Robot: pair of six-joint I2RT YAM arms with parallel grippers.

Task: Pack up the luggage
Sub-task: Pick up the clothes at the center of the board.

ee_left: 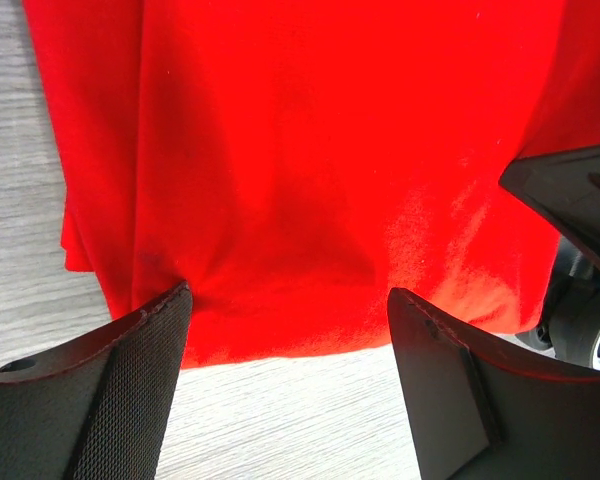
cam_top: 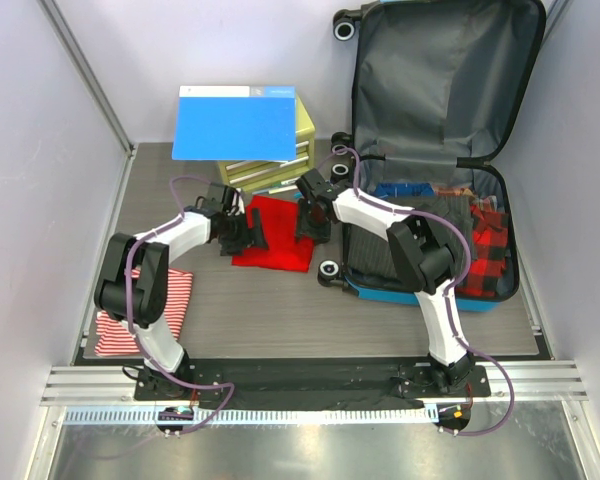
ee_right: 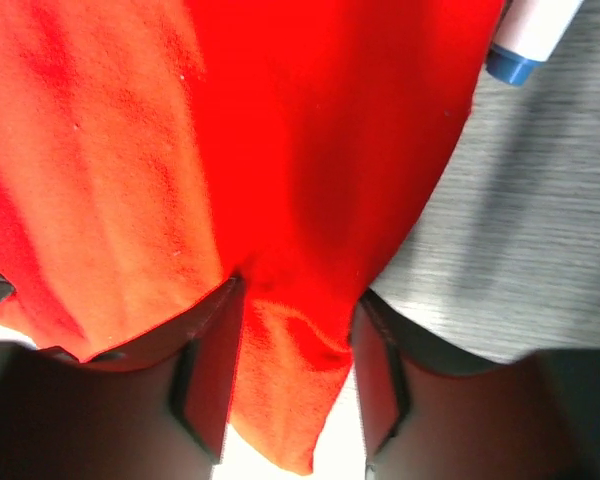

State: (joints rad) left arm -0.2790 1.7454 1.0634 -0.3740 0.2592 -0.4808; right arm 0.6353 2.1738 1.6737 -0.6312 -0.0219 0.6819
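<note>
The luggage (cam_top: 380,291) lies open at the right, its grey-lined lid (cam_top: 440,80) leaning on the back wall, with red-black plaid (cam_top: 487,255) and dark clothes inside. A red cloth (cam_top: 280,250) lies on the table just left of it. My left gripper (cam_top: 242,232) is at the cloth's left edge. In the left wrist view it (ee_left: 285,295) is open, straddling the edge of the red cloth (ee_left: 310,170), one fingertip (ee_left: 170,305) touching it. My right gripper (cam_top: 310,225) is at the cloth's right side. In the right wrist view it (ee_right: 298,290) is closing on a fold of the red cloth (ee_right: 280,150).
A plain blue folder (cam_top: 235,125) rests on a yellow-green drawer box (cam_top: 280,170) behind the cloth. A red-and-white striped cloth (cam_top: 145,310) lies at the front left by the left arm's base. A suitcase wheel (ee_left: 590,335) sits close to the right gripper.
</note>
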